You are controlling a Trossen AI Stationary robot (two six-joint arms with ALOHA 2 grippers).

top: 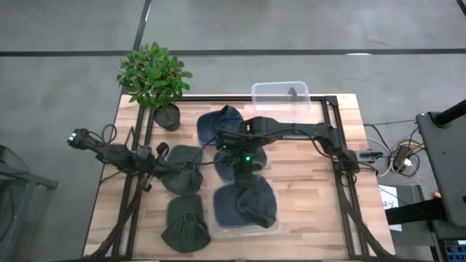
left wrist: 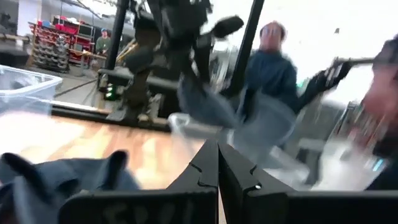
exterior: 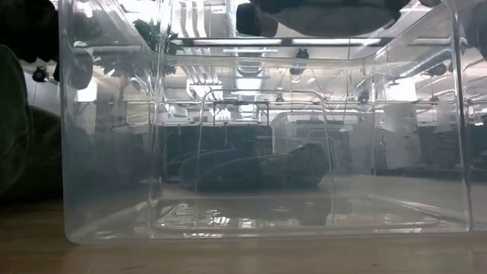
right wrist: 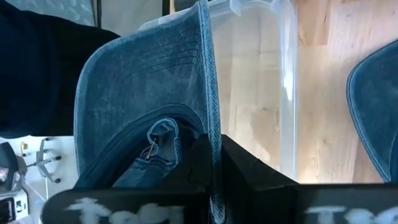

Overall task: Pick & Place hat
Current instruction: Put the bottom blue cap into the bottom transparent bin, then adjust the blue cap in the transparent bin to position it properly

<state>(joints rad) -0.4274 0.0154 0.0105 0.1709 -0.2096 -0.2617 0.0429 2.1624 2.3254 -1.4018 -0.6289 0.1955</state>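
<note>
The right end effector (right wrist: 211,168) is clamped on the brim of a faded blue denim cap (right wrist: 149,93), its stitched underside showing; the left end effector (left wrist: 217,180) is pressed closed, holding nothing.

Right gripper (top: 245,161) over table centre, fingers clamped; left gripper (left wrist: 217,163) raised, fingers closed.

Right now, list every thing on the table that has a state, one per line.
Right gripper: shut on blue denim hat, held above the table.
Left gripper: shut, empty, raised at the table's left.
Near clear bin: open, empty.
Far clear bin: open, upright.
Green hats: lying on the table.
Potted plant: upright.
</note>
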